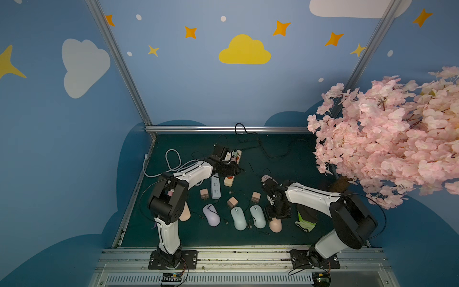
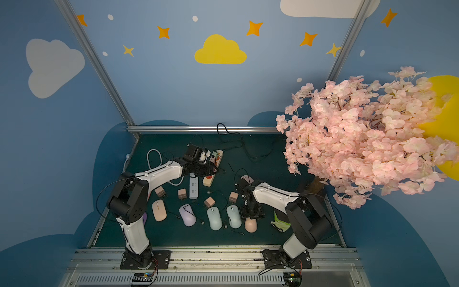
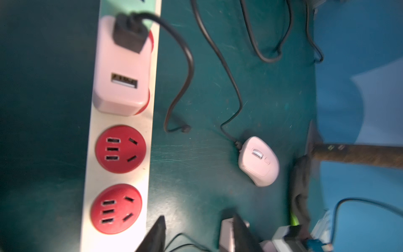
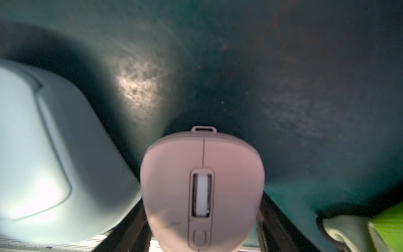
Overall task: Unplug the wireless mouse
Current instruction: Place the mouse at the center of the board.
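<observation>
A pink mouse (image 4: 202,185) lies on the green mat between the fingers of my right gripper (image 4: 204,235), its front charging port empty. The jaws stand open, with a sliver of mat showing beside one finger (image 4: 268,224). Both top views show it at the front right (image 1: 275,226) (image 2: 250,226). My left gripper (image 3: 198,231) (image 1: 237,171) is open beside the cream power strip (image 3: 122,122) with red sockets. Nothing is between its fingers. A pink charger (image 3: 122,72) sits in the strip with a black USB cable (image 3: 187,65) whose far end lies loose. A second pink mouse (image 3: 259,161) has a cable attached.
Near the front lie a lilac mouse (image 1: 211,215), two pale blue mice (image 1: 238,218) and several brown charger cubes (image 1: 232,202). A grey power strip (image 1: 215,187) lies next to the cream one. A green and white cloth (image 1: 306,223) and a pink blossom tree (image 1: 385,136) stand at the right.
</observation>
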Available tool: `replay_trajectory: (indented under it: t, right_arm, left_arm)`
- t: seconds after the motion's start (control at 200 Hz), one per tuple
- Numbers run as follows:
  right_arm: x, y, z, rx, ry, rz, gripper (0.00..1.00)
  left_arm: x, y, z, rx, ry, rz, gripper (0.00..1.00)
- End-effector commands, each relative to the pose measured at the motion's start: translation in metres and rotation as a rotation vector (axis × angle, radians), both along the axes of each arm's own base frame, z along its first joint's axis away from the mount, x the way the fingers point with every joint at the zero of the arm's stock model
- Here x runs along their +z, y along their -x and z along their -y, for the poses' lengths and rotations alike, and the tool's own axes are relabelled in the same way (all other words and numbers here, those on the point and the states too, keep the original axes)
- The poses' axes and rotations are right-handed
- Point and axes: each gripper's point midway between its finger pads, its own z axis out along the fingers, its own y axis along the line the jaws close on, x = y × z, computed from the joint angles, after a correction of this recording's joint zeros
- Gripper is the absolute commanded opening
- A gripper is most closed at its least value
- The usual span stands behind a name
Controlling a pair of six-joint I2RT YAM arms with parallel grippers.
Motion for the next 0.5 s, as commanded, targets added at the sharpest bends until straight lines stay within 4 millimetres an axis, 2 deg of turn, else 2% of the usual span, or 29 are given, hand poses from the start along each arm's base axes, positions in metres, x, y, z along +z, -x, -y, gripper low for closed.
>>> replay_trajectory:
  t: [0.0, 0.145, 0.3, 0.42, 0.496]
  right_arm:
    - [0.024, -0.012, 0.000, -0.010, -0.007, 0.078, 0.70]
    - [0.058, -0.031, -0.002, -0.016, -0.047, 0.219, 0.70]
    - [0.093, -0.057, -0.024, -0.025, -0.176, 0.359, 0.69]
    - [0.110, -0.076, -0.039, -0.051, -0.239, 0.415, 0.69]
    - [0.113, -0.085, -0.045, -0.057, -0.257, 0.421, 0.69]
  left_arm:
    - [0.002, 0.001, -0.013, 0.018, -0.047, 0.016, 0.62]
    - [0.010, -0.006, -0.031, 0.048, -0.135, 0.072, 0.72]
    - [0.023, -0.019, -0.041, 0.036, -0.226, 0.122, 0.81]
    - [0.032, -0.031, -0.042, 0.018, -0.283, 0.142, 0.86]
    - [0.036, -0.040, -0.043, 0.014, -0.324, 0.147, 0.87]
